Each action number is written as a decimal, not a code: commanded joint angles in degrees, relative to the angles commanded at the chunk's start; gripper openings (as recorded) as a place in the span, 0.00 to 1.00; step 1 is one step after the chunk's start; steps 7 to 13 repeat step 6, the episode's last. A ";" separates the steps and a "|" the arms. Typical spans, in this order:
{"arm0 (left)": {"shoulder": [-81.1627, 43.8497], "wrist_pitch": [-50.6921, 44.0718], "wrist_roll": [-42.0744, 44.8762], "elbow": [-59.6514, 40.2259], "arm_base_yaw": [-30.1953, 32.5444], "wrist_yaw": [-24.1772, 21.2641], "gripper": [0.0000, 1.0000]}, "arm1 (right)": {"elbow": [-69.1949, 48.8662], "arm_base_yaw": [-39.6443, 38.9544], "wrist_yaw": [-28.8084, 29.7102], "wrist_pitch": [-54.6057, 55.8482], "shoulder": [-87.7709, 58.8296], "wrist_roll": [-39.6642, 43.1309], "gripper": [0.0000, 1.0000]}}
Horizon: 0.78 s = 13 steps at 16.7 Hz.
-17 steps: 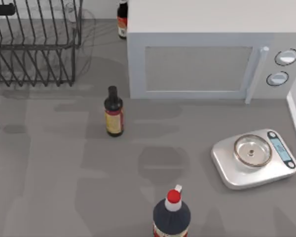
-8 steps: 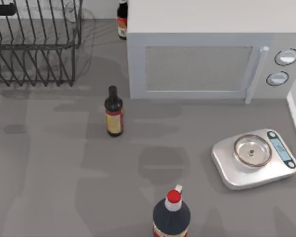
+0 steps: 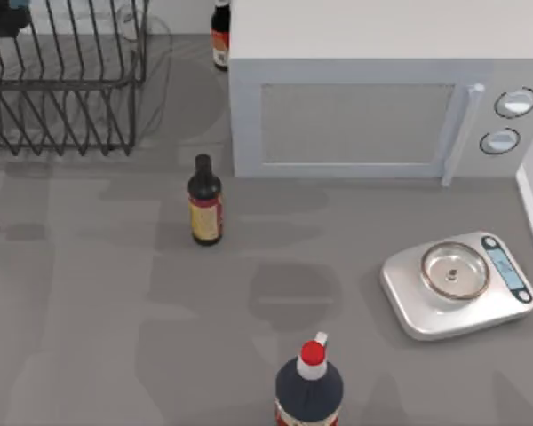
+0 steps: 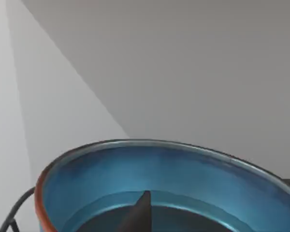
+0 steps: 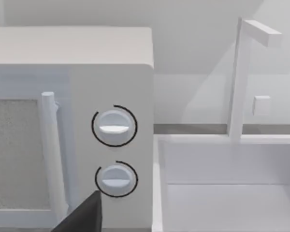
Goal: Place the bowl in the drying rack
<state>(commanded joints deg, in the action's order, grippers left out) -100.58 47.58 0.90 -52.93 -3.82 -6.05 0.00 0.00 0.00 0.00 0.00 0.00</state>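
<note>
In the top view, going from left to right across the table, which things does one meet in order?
Dark wire drying rack → dark brown bottle with yellow label → red-capped dark bottle → silver kitchen scale with round steel pan.

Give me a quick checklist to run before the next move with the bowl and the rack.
1. The bowl at the left tool: ok.
2. Grip secure: cannot tell.
3. The bowl by the drying rack, wires flanking its rim: ok.
4. The bowl seated among the tines: cannot tell.
5. The dark bottle apart from the rack: ok.
6. Idle right tool off by the microwave: ok.
</note>
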 joint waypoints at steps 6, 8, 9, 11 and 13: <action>0.00 0.00 0.00 0.00 0.00 0.00 1.00 | 0.00 0.00 0.00 0.00 0.00 0.00 1.00; 0.00 0.00 0.00 0.00 0.00 0.00 1.00 | 0.00 0.00 0.00 0.00 0.00 0.00 1.00; 0.00 0.00 0.00 0.00 0.00 0.00 1.00 | 0.00 0.00 0.00 0.00 0.00 0.00 1.00; 0.00 0.00 0.00 0.00 0.00 0.00 1.00 | 0.00 0.00 0.00 0.00 0.00 0.00 1.00; 0.00 0.00 0.00 0.00 0.00 0.00 1.00 | 0.00 0.00 0.00 0.00 0.00 0.00 1.00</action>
